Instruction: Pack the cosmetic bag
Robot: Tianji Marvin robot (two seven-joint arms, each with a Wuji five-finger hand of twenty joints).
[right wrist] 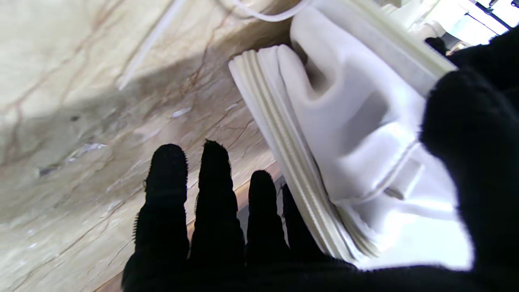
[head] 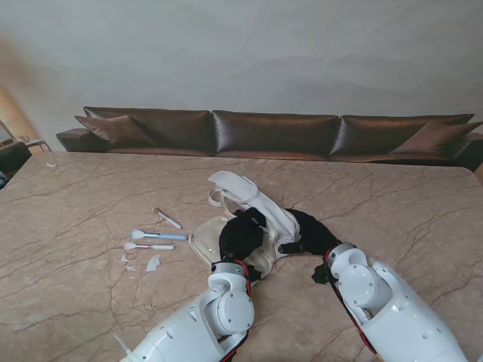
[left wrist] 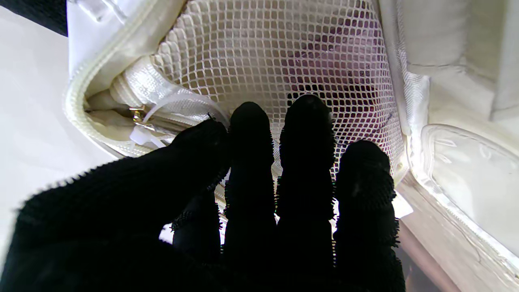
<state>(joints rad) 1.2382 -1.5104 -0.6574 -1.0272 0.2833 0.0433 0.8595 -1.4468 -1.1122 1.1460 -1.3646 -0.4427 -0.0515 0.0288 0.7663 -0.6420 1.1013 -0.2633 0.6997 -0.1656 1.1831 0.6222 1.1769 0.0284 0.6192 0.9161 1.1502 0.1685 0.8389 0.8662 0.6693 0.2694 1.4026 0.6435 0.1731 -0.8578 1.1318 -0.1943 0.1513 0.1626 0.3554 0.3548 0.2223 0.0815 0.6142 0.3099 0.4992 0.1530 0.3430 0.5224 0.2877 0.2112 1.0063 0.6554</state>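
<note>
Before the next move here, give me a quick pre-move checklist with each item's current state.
1. Bag open: ok, flap is lifted.
2. Right hand holding the flap: no, thumb and fingers are opening around its edge.
3. Left hand inside the bag: ok, fingers rest on the mesh pocket.
4. Left hand carrying an item: cannot tell.
5. Items left to pack: not ok, blue brush, pink brush and a small stick lie on the table, left of the bag.

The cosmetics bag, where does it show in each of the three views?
Stand view: cosmetics bag at table centre, under both hands.
Left wrist view: fills the frame, mesh pocket ahead of the fingers.
Right wrist view: its white lid beside the fingers.
Shared landmark: the ribbed zipper edge.
</note>
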